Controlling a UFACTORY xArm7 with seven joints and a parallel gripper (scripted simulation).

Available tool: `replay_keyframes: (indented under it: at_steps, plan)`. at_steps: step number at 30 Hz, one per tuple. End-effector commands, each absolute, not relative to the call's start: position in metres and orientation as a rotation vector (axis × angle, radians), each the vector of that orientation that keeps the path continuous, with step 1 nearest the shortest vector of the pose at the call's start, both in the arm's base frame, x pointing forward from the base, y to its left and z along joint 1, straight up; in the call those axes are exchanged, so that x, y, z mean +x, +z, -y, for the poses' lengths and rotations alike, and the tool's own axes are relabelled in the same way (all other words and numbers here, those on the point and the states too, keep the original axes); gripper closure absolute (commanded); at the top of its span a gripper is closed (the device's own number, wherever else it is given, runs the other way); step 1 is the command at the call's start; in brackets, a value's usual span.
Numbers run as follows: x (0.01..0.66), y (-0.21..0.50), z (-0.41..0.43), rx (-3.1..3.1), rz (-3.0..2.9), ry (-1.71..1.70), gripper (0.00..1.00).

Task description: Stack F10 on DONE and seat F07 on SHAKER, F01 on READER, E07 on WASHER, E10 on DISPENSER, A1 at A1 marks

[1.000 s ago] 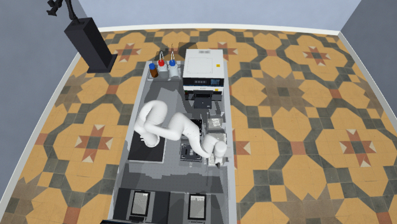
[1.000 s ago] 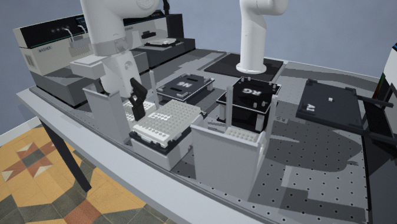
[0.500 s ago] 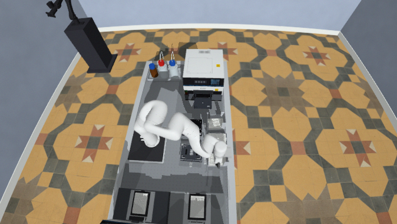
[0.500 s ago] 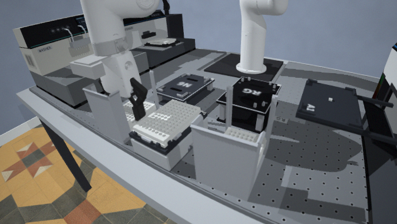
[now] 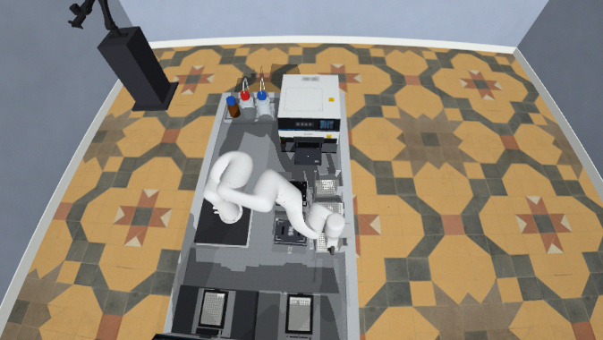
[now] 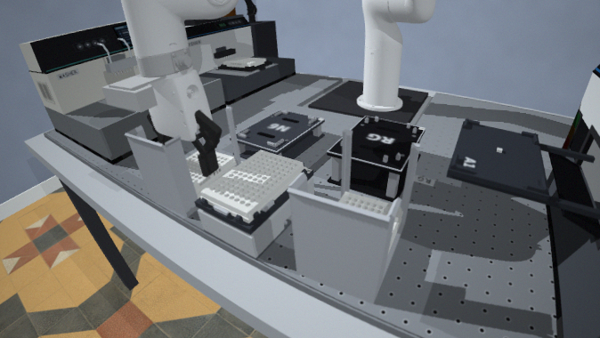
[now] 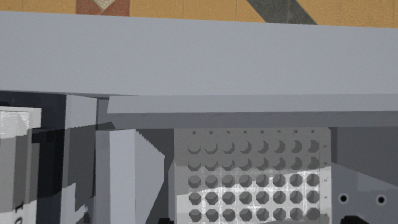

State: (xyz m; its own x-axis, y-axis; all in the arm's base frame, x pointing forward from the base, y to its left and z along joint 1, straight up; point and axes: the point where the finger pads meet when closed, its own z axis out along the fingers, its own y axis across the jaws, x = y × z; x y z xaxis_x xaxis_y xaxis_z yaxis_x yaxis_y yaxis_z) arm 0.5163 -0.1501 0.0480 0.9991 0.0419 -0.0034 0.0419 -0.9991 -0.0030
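Note:
My gripper is open and hangs over the left deep rack, with its fingers down among the rack walls. A white well plate lies flat inside this rack below the fingers; it also shows in the wrist view. Nothing is between the fingers. Another white plate sits on the shaker block between the two racks. The right rack holds a plate near its top. The reader's dark tray, marked A1, is bare. In the overhead view my gripper is at the table's right edge.
Nest N6 and nest RG stand bare behind the racks. The washer housing is at the left. Two instruments at the table's near end each carry a plate. Bottles stand at the far end.

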Motion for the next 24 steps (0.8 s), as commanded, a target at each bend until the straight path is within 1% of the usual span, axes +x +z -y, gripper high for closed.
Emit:
replay_keyframes:
  at_steps: [1, 24]
  plan:
    - [0.518, 0.054, 0.15, -3.139, 0.066, 0.0, 0.0]
    - [0.518, 0.082, 0.15, -3.139, 0.066, 0.0, 0.0]
